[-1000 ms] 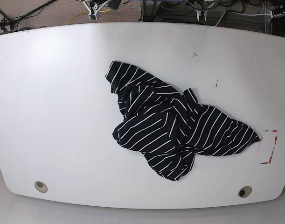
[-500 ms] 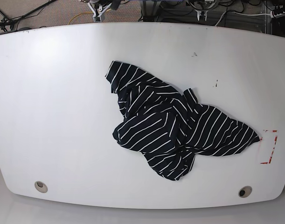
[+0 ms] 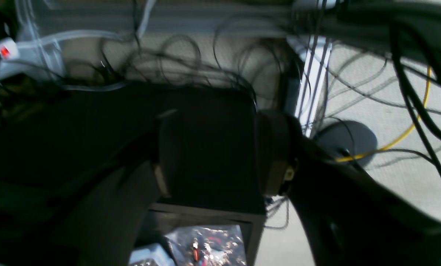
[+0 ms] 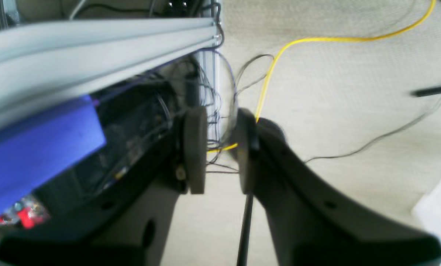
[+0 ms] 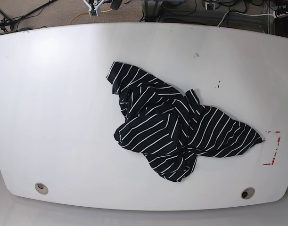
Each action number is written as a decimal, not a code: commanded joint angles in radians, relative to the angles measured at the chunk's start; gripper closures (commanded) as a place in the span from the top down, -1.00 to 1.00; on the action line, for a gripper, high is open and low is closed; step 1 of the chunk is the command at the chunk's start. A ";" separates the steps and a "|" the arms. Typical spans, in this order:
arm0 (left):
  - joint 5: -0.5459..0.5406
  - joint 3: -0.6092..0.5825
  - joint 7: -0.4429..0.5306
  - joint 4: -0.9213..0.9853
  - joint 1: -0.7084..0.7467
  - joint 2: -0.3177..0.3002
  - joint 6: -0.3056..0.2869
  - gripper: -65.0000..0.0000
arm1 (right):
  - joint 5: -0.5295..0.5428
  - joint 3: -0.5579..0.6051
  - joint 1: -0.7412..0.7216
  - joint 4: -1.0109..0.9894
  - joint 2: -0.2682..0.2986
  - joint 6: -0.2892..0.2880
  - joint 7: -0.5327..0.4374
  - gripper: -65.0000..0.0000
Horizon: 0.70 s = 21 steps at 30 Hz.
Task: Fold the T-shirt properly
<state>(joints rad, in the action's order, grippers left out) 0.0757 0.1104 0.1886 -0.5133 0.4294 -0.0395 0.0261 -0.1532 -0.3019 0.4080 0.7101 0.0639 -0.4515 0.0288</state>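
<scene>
Base view: crumpled striped T-shirt (image 5: 176, 132) lies on white table (image 5: 54, 103), well apart from both grippers. Left gripper (image 3: 220, 155) fingers apart, empty, above dark box (image 3: 205, 147). Right gripper (image 4: 220, 147) fingers slightly apart, empty; yellow cable (image 4: 275, 59) beyond them.

Black white-striped T-shirt (image 5: 174, 129) — crumpled, unfolded — lies right of centre.

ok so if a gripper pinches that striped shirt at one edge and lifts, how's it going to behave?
Probably floppy: the T-shirt lies crumpled in soft overlapping folds, so it should drape and hang rather than hold shape. Likely light, being thin fabric. Pushed, it would probably bunch up rather than slide whole across the smooth white table.
</scene>
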 commanded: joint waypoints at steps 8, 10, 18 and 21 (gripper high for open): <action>0.000 0.001 0.009 -0.394 0.254 -0.003 0.004 -0.11 | 0.008 -0.003 0.208 0.352 -0.029 -0.017 0.043 -0.60; 0.000 0.002 0.009 -0.477 0.308 -0.003 0.004 -0.11 | 0.050 -0.003 0.257 0.426 -0.031 -0.017 0.046 -0.60; -0.001 0.004 0.009 -0.818 0.544 -0.006 0.004 -0.12 | 0.188 -0.003 0.498 0.698 -0.029 -0.017 0.044 -0.60; -0.001 0.004 0.012 -0.916 0.618 -0.006 0.004 -0.12 | 0.235 -0.003 0.584 0.788 -0.029 -0.017 0.043 -0.60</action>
<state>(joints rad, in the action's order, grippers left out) 0.0734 0.1127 0.1806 -1.3766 0.9962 -0.0422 0.0254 0.0544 -0.3019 0.9356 1.4445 0.0311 -0.4622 0.0898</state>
